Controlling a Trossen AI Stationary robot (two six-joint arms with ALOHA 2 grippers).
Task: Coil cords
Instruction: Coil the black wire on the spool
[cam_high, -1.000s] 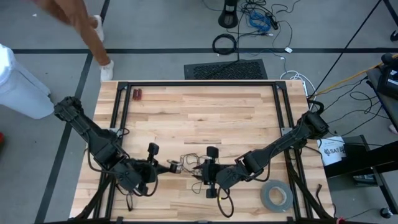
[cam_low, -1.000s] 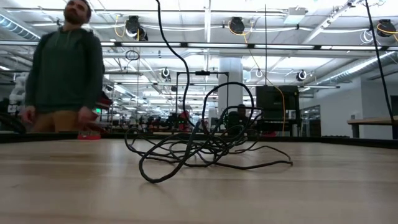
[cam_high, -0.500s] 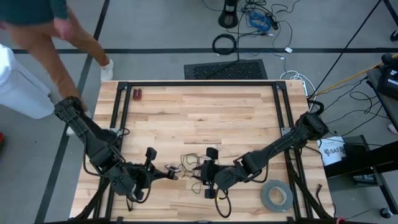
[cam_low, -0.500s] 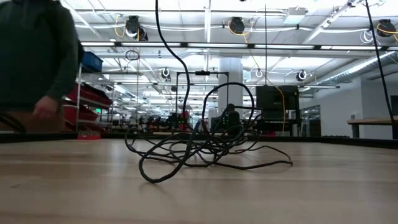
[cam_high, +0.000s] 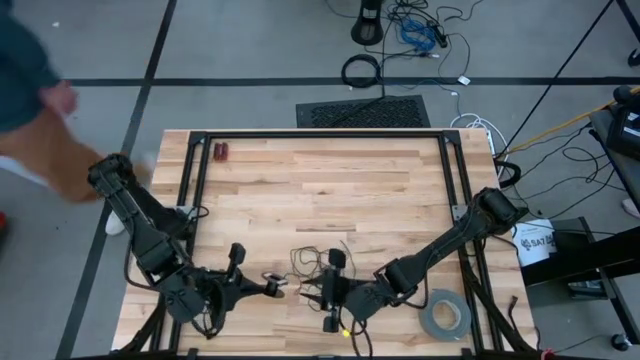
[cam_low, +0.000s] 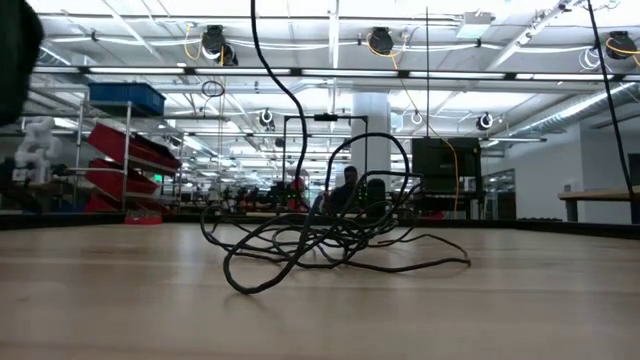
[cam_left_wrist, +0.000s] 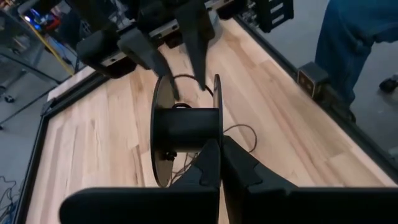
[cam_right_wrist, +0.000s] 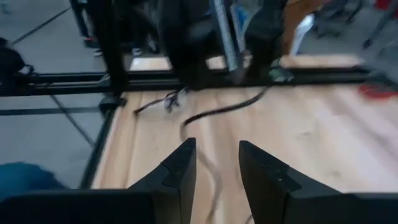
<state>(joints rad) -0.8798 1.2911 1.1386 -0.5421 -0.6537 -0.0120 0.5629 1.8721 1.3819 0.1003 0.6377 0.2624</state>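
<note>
Status, from the front edge of the bench (cam_high: 330, 180) outward:

- My left gripper (cam_left_wrist: 219, 144) was closed, with its tips pinched on a black spool (cam_left_wrist: 186, 127) held up off the wood, near the front edge.
- The spool's barrel looked bare from the left wrist view. I saw no wraps on it, though its far side was hidden.
- My right gripper (cam_right_wrist: 216, 148) was just beside it, facing the spool, with its fingers part-way apart and a clear gap between them. A thin strand ran past that gap, but I couldn't tell whether it touched either finger. I'd say nothing was gripped.
- A grey tape roll (cam_high: 445, 312) lay by the front right, well clear of the work.
- Just beyond both grippers, the cord (cam_low: 320, 238) lay as a loose wiry tangle on the bench. Several loops stood up and one long strand trailed flat to one side. It was not bundled at all.
- Past that was bare wood, with small red items (cam_high: 220, 152) at the far left corner.
- Off the bench on the left, a person (cam_high: 35, 110) was on the floor side, not reaching in.

My read was that the task was at an early stage. The spool was in hand and the cord within reach, but no coiling was visible. What was left: catch a strand, feed it to the barrel, wind in all the slack and tidy the end.
</note>
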